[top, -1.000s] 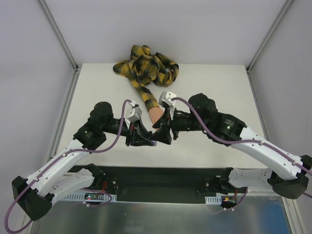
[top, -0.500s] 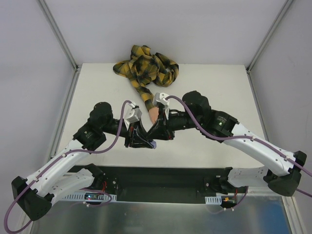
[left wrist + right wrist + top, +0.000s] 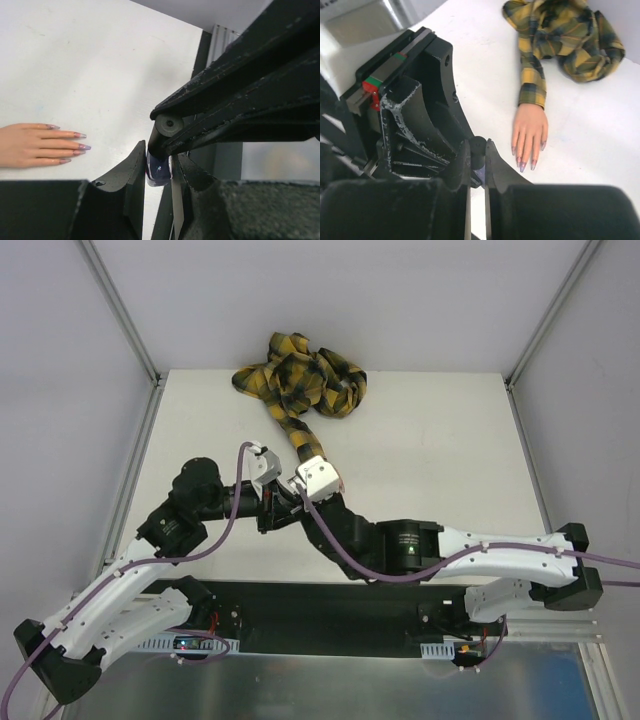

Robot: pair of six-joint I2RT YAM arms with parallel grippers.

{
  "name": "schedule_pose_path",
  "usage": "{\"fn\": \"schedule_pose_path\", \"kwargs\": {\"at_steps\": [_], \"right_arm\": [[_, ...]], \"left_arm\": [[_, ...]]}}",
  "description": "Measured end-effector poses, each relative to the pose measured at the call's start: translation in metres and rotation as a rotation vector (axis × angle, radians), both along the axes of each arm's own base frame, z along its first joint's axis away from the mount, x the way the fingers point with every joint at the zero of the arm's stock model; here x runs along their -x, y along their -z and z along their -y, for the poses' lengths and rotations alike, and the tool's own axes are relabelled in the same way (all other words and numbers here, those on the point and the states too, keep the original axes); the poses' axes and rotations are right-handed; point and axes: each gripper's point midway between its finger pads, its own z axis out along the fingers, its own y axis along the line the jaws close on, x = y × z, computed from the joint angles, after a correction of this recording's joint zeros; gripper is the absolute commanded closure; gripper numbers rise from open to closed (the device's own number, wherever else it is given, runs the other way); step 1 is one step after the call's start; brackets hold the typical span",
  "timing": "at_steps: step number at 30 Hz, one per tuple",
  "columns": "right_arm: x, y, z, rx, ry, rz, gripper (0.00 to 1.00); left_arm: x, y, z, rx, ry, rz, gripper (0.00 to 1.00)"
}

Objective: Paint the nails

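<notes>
left hand (image 3: 158, 161): clamped on small purple polish bottle (image 3: 160, 175) | right hand (image 3: 477, 156): pinched shut on its black cap (image 3: 478, 145) | nails (image 3: 523, 163): on mannequin hand (image 3: 530, 129), flat on desk (image 3: 600, 135), near the bottle's far side | risk: twisting the cap may spin or tip the bottle; polish spills

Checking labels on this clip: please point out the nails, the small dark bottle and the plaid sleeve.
nails (image 3: 83, 147): left wrist view, on the longest finger's nail.
small dark bottle (image 3: 159, 172): left wrist view, on its glass body.
plaid sleeve (image 3: 300, 375): top external view, on the bunched fabric.
</notes>
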Motion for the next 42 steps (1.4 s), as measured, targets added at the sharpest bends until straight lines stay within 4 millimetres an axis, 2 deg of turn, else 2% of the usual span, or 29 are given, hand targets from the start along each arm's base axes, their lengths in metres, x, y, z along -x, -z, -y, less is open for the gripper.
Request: {"fn": "schedule_pose_path", "kwargs": {"at_steps": [4,10,12,13,15,16,19,22,24,25,27,29,33,36,42], "right_arm": [[-0.009,0.004,0.002,0.001,0.051,0.012,1.00],[-0.012,0.002,0.003,-0.042,0.016,-0.018,0.99],[-0.012,0.002,0.002,-0.044,-0.003,-0.029,0.83],[-0.012,0.002,0.002,-0.043,-0.013,-0.035,0.68],[-0.011,0.004,0.001,-0.029,-0.048,-0.050,0.55],[-0.009,0.006,0.003,-0.005,-0.077,-0.061,0.44],[-0.004,0.009,0.013,0.036,-0.162,-0.099,0.33],[0.002,0.002,0.025,0.019,-0.271,-0.149,0.29],[0.006,-0.008,0.032,-0.025,-0.337,-0.174,0.29],[-0.001,-0.013,0.041,-0.054,-0.347,-0.186,0.30],[-0.001,-0.022,0.051,-0.099,-0.398,-0.207,0.32],[0.002,-0.026,0.053,-0.126,-0.454,-0.228,0.32],[0.015,-0.018,0.043,-0.137,-0.585,-0.283,0.38],[0.025,-0.004,0.033,-0.120,-0.663,-0.336,0.48],[0.032,0.009,0.019,-0.108,-0.741,-0.392,0.55]], "left_arm": [[-0.009,0.004,0.000,-0.014,-0.040,0.003,1.00],[-0.013,0.003,-0.001,-0.013,-0.058,0.020,1.00],[-0.013,0.002,-0.001,-0.010,-0.056,0.024,1.00],[-0.011,0.002,-0.001,-0.010,-0.046,0.024,1.00],[-0.008,0.003,0.001,-0.011,-0.021,0.016,1.00],[-0.008,0.006,0.003,-0.016,-0.006,0.005,1.00],[-0.007,0.011,0.008,-0.024,0.051,-0.038,1.00],[0.004,0.016,0.014,-0.025,0.137,-0.080,1.00],[0.013,0.015,0.015,-0.017,0.191,-0.092,1.00],[0.018,0.014,0.015,-0.011,0.217,-0.095,1.00],[0.029,0.010,0.015,0.002,0.275,-0.097,1.00],[0.038,0.007,0.016,0.012,0.326,-0.097,1.00],[0.051,0.004,0.016,0.024,0.394,-0.107,1.00],[0.055,0.003,0.015,0.029,0.414,-0.109,1.00],[0.058,0.001,0.015,0.034,0.431,-0.114,1.00]]}}
